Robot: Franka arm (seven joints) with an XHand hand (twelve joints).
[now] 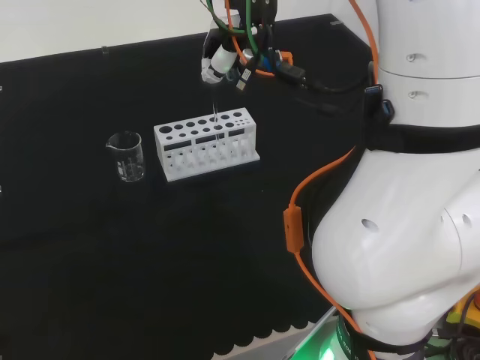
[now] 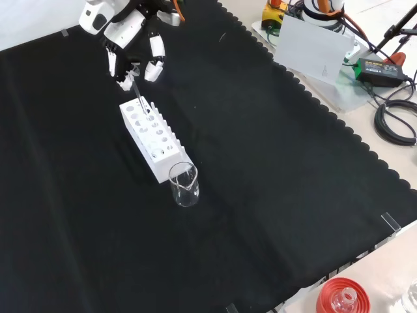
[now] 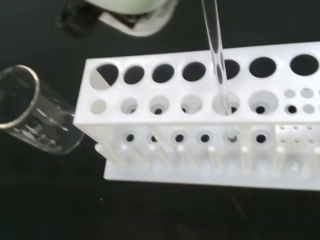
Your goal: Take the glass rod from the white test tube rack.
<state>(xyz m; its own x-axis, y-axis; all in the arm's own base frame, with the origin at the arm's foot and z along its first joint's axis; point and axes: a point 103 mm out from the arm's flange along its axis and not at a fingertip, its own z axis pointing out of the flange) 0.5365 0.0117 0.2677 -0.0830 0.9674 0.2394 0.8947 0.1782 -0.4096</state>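
A bench draped in black cloth (image 2: 260, 195) filled the scene, and on it stood a white plastic test tube rack with two rows of round holes (image 1: 206, 142). In the head view, a small clear glass beaker with a pouring lip (image 1: 126, 156) stood on the cloth near the rack's left end, apart from it.

The black and white robot hand (image 1: 225, 64) hung above the rack, over its right half in the head view. In the front view the hand (image 2: 133, 45) came in from the top of the picture and sat over the rack's (image 2: 155, 138) far end, with the beaker (image 2: 184, 185) at the near end.

The thin clear glass rod (image 3: 218, 55) ran nearly straight up and down. Its lower end sat in one hole of the rack's (image 3: 200, 130) front row, the row with the pegs below it, and its upper end rose toward the hand. So the rod lay directly beneath the hand, its long axis pointing up at the fingers. In the front view the fingers (image 2: 154, 65) curled downward around the rod's (image 2: 139, 98) top, and they appeared to pinch it, though the contact itself was too small to confirm.

Judging from this, the lift would need to go straight up along the rod's axis, so the tip cleared the hole without catching the rim.
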